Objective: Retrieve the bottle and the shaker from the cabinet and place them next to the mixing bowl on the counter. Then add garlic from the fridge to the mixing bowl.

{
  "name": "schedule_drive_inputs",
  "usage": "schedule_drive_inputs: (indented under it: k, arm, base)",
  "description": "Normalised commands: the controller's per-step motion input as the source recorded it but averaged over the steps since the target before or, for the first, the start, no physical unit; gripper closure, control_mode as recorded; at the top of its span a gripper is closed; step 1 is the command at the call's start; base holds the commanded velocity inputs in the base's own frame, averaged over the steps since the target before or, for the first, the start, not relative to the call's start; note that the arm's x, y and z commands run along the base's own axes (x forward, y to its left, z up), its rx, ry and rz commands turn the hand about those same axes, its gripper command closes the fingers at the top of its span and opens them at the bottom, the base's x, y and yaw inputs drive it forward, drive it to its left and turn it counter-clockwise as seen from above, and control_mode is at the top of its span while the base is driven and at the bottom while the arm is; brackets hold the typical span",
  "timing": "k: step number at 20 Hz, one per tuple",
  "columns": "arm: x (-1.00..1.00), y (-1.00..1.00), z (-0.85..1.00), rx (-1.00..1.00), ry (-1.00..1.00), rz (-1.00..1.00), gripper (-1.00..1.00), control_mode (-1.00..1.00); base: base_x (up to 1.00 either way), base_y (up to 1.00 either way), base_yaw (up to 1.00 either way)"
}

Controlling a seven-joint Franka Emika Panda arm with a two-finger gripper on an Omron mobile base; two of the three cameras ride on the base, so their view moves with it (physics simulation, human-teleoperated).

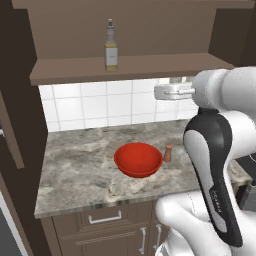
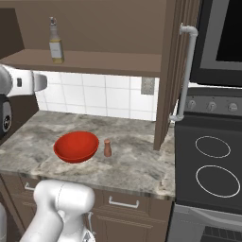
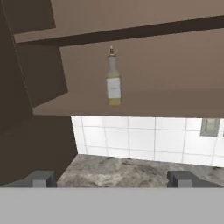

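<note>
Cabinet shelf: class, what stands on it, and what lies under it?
On the cabinet shelf stands one upright bottle. Under it: tiled wall, counter, red mixing bowl and shaker. The arm hides the shelf's right end.

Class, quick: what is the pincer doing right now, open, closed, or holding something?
Pincer: open, holding nothing, facing the bottle on the cabinet shelf.
</note>
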Motion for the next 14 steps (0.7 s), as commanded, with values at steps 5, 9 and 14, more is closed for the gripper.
schedule_drive_inputs:
  k: [5, 9, 14]
  arm:
    - [-0.05, 0.06, 0.27, 0.02, -0.02, 0.30, -1.00, -1.00]
    - [0.10, 0.01, 0.01, 0.00, 0.00, 0.05, -1.00, -1.00]
    - [0.12, 0.02, -0.17, -0.01, -0.03, -0.01, -1.00, -1.00]
  base:
    - [0.00, 0.00, 0.00]
    - [0.00, 0.00, 0.00]
    - [0.00, 0.00, 0.00]
